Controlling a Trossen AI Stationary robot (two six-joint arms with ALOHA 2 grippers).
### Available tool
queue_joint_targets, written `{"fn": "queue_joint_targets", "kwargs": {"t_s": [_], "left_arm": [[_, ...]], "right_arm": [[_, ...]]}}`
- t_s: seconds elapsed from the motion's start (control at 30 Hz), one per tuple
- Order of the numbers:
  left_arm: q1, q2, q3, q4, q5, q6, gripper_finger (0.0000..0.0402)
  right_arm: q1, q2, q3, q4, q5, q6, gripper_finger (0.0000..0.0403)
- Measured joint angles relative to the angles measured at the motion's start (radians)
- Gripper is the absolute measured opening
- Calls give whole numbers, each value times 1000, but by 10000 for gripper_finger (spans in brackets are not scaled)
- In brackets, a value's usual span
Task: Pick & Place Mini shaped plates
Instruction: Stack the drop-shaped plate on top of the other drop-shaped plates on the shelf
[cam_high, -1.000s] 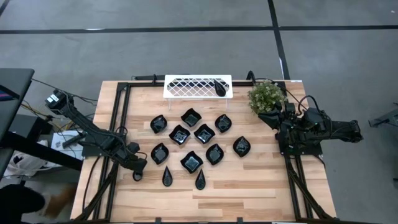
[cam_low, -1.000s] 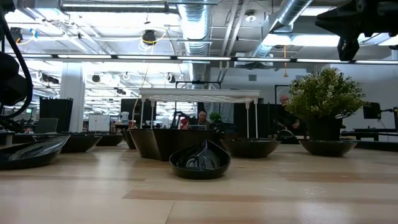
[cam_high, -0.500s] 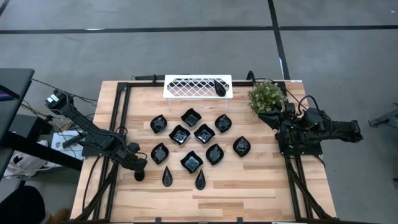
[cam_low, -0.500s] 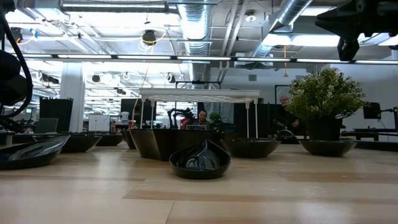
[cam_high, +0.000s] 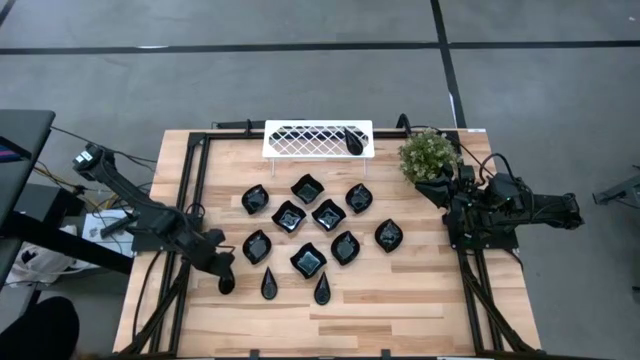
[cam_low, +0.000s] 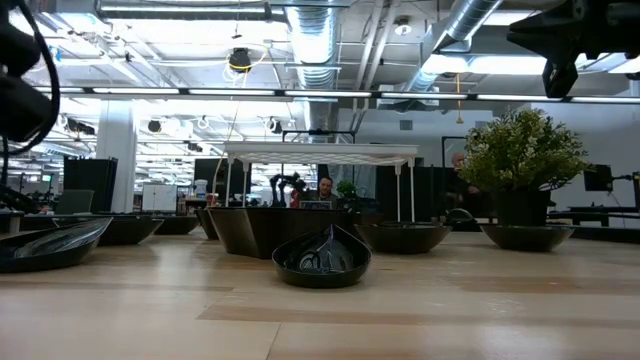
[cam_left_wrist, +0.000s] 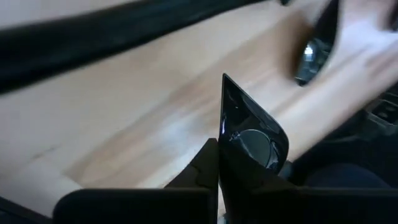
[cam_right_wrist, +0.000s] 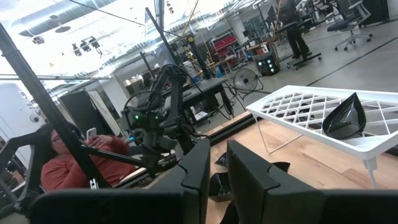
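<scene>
Plates (cam_high: 308, 235) lie clustered mid-table; our left pincer (cam_left_wrist: 219, 163) grasps a teardrop plate (cam_left_wrist: 252, 140) by its rim, near the table's (cam_high: 400, 300) front-left. We judge it best to lift straight and keep it level toward the tray (cam_high: 318, 139); our right pincer (cam_right_wrist: 217, 163) waits at the right edge, fingers slightly apart.

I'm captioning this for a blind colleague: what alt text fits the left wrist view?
The left hand is shut on a glossy black teardrop plate, held above the wooden table. Another black plate lies beyond.

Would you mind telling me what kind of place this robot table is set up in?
Most likely an open-plan robotics lab or workshop: exposed ceiling ducts and strip lights overhead, other workbenches with equipment behind, and a seated person at a nearby station.
</scene>
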Motion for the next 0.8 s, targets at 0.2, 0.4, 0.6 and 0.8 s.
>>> {"fn": "queue_joint_targets", "kwargs": {"t_s": [0.2,0.4,0.6,0.8], "left_arm": [[1,-8,46,30,-91,33,4],[2,-2,88,60,-241,45,4],[72,1,111,122,-369,135,4],[221,55,158,175,-380,302,4]], "right_arm": [[0,0,0,6,-1,2,50],[0,1,0,10,-9,63,50],[0,16,0,20,-12,119,50],[1,117,0,164,-79,115,50]]}}
